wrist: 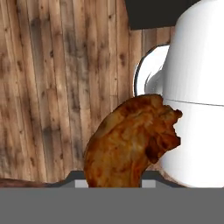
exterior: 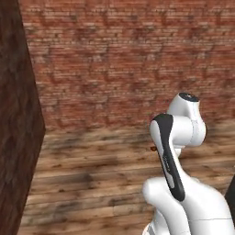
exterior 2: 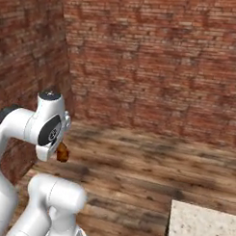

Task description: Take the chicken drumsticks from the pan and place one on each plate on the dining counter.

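Between the fingertips in the hand view sits a chicken drumstick (wrist: 127, 142), golden-brown, rising from the bottom edge with its thick end uppermost. I read the gripper (wrist: 114, 177) as clamped on it: the jaws are held wide apart by it, and the meat hangs over bare wooden floor (wrist: 52, 87) with nothing beneath to bear it. From the right base view I see the same drumstick as a small brown lump just under the hand, beside the arm's folded wrist, well above the planks and well apart from the corner of speckled dining counter (exterior 2: 203, 224) at lower right. Brick wall (exterior 2: 155, 58) lies ahead, so I judge I am mid-carry and facing away from the plates.

As for handling, I expect this piece to be light but greasy-skinned and slightly yielding, so it could slide or pivot in a pinch. I cannot tell exactly where the pads bite, since they are hidden behind the meat. I would want the hold across the meaty part, not the tapering bone, and I would swing the arm gently.
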Robot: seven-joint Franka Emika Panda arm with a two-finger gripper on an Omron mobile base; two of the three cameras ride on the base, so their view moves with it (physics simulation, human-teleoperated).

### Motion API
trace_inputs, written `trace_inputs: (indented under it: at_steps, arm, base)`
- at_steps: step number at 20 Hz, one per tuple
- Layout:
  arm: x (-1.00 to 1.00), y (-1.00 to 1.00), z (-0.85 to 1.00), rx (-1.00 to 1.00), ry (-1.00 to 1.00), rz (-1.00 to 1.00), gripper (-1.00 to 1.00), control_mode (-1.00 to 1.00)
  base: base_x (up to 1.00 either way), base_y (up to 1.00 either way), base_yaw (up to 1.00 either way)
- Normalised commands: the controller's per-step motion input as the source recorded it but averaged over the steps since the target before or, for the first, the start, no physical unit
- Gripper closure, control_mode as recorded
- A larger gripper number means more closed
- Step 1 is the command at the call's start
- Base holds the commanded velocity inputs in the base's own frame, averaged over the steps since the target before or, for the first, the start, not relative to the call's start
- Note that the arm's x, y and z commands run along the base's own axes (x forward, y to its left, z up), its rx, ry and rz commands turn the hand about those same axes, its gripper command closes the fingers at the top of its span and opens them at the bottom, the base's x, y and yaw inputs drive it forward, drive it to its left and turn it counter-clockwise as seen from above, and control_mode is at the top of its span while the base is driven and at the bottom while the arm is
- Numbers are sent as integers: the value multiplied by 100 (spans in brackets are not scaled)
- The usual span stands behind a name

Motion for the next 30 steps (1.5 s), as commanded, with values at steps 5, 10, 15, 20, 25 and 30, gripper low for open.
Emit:
trace_inputs:
  at_steps: [5,10,15,20,25,30]
  arm:
    - [0,0,0,0,0,0,100,100]
    - [0,0,0,0,0,0,100,100]
    - [0,0,0,0,0,0,100,100]
    - [0,0,0,0,0,0,100,100]
    - [0,0,0,0,0,0,100,100]
    - [0,0,0,0,0,0,100,100]
  base:
    - [99,-30,-63]
    - [90,-32,-65]
    - [72,-28,-72]
    - [79,-12,-72]
    - [99,-3,-63]
    - [100,0,-58]
